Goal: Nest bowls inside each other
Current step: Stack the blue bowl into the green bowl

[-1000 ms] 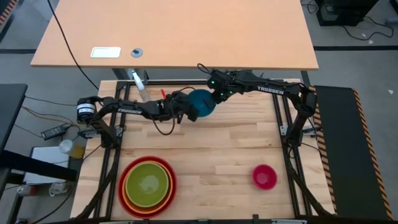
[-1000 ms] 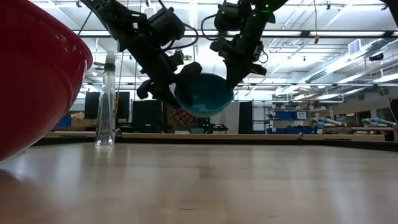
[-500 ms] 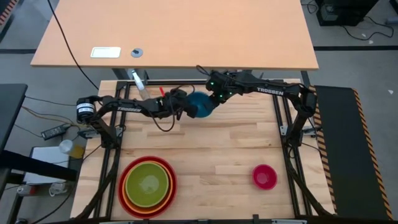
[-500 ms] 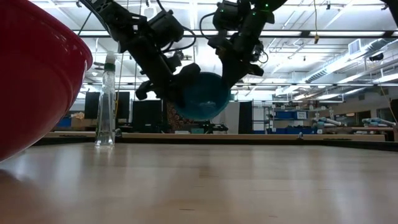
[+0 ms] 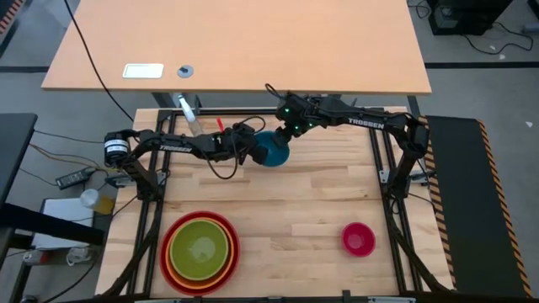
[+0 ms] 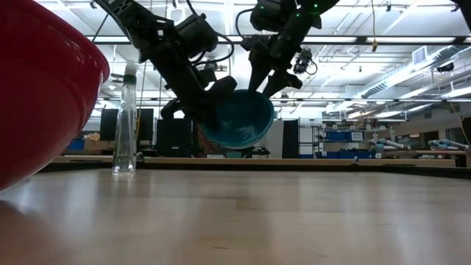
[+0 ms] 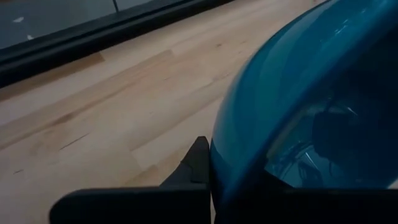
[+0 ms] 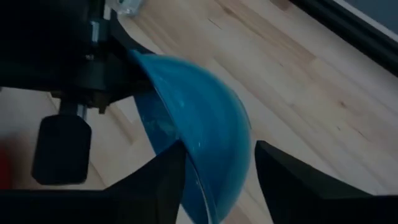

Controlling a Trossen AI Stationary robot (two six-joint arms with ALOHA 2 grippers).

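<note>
A blue bowl (image 5: 275, 151) (image 6: 239, 121) hangs in the air over the far middle of the table. My left gripper (image 5: 253, 150) (image 6: 211, 103) is shut on it from the left. My right gripper (image 5: 290, 135) (image 6: 268, 77) stands open just above the bowl (image 8: 199, 124), one finger on either side of its rim, apart from it. A stack of nested bowls, red outside and green inside (image 5: 200, 248), rests on the table near the left front. A small pink bowl (image 5: 358, 239) sits upright at the right front. My left gripper pinches the blue bowl's rim (image 8: 134, 62) on the side toward the table's left, one finger on the outer wall (image 7: 196, 165), the other hidden inside. The fingers come slanting down from the left. The bowl is lifted clear and tilted, its inside toward the near edge.
A clear bottle (image 6: 129, 121) stands at the far left of the table, beside a small red thing (image 5: 221, 124). A wooden desk (image 5: 236, 42) lies beyond the far edge. Bare wood stretches between the stack and the pink bowl.
My left gripper has shut on the blue bowl's rim. My right gripper has opened and let go of the bowl, tipping a little. The bowl stays in the air and has tipped over, so its inside now faces the near edge.
</note>
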